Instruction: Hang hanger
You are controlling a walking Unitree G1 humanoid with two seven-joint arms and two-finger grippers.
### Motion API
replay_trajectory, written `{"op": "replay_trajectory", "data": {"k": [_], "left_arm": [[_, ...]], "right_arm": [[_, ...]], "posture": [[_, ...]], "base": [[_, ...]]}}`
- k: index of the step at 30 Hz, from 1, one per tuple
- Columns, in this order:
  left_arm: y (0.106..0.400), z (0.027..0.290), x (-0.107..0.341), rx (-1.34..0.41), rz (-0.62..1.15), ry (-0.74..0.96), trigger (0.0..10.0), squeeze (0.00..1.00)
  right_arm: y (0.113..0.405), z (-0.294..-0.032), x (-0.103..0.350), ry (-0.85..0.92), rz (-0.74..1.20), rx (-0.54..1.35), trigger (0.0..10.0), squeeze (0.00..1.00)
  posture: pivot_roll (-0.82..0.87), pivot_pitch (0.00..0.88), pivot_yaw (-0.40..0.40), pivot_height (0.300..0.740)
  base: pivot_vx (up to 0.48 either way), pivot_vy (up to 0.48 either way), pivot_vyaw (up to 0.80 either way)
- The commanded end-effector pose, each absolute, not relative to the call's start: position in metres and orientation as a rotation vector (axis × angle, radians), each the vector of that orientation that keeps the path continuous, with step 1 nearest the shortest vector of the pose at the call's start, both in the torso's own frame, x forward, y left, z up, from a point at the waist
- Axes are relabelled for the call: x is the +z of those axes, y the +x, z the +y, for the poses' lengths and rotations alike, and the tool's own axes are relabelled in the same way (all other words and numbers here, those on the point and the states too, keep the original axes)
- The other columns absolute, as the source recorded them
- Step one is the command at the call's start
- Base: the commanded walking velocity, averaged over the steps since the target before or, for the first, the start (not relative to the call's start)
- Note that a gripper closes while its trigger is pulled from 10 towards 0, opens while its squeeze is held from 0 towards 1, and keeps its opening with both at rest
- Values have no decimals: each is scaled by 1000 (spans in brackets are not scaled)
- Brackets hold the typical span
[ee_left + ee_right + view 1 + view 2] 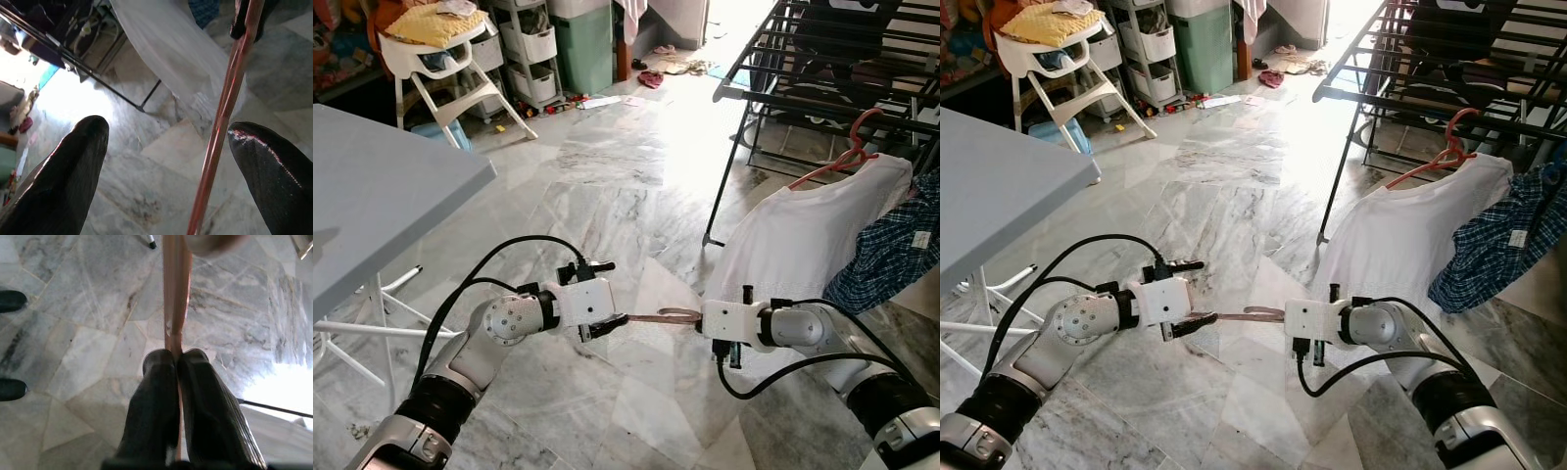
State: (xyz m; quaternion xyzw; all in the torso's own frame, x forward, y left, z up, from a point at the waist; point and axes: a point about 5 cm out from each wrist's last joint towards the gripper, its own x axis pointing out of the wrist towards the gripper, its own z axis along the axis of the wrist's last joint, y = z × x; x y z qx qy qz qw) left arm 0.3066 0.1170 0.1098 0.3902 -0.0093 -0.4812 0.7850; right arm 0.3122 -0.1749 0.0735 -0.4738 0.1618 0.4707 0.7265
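a thin pink hanger, likely light, stiff and slippery, is clamped in the right gripper while the left gripper sits apart around its bar, above the marble floor.

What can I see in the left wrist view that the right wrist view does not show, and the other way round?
Left wrist view: the left hand with its fingers apart on either side of the hanger, not clamping it, plus the white shirt and a rack leg behind.
Right wrist view: the right hand shut on the hanger, its fingers pressed together around it.
Both: the same copper-coloured hanger over the marble floor.
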Motion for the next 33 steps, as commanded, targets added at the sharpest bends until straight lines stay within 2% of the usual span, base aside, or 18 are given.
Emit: {"op": "replay_trajectory", "data": {"k": [1,10,17,23,25,27,28,30,31,33], "left_arm": [[309,121,117,-1019,-43,844,10000,1000],[323,135,134,-899,-92,815,10000,1000],[327,141,139,-786,-130,754,10000,1000],[330,150,142,-534,-176,609,10000,1000],[324,160,134,-349,-160,476,10000,1000],[318,163,126,-282,-134,409,10000,1000],[311,165,116,-205,-104,354,10000,0],[308,165,112,-181,-93,338,10000,0],[299,162,100,-138,-58,288,10000,0],[294,160,91,-112,-26,265,10000,0]], "right_arm": [[317,-178,78,-1064,355,1008,0,0],[316,-182,73,-1087,393,998,0,0],[320,-190,68,-1091,455,909,0,0],[324,-195,66,-1048,480,822,0,0],[326,-195,65,-928,481,734,0,0],[327,-193,65,-833,482,685,0,0],[329,-190,65,-698,473,622,0,0],[329,-190,65,-655,469,599,0,0],[330,-188,66,-528,450,521,0,0],[330,-186,66,-440,437,471,0,0]], "posture": [[-60,36,52,740],[-58,37,56,740],[-56,37,55,740],[-59,34,60,740],[-59,34,60,740],[-59,34,60,740],[-63,29,67,740],[-63,29,67,740],[-66,24,70,740],[-70,20,71,740]], "base": [[0,0,0],[0,0,0],[0,0,0],[0,0,0],[0,0,0],[0,0,0],[0,0,0],[0,0,0],[0,0,0],[0,0,0]]}}
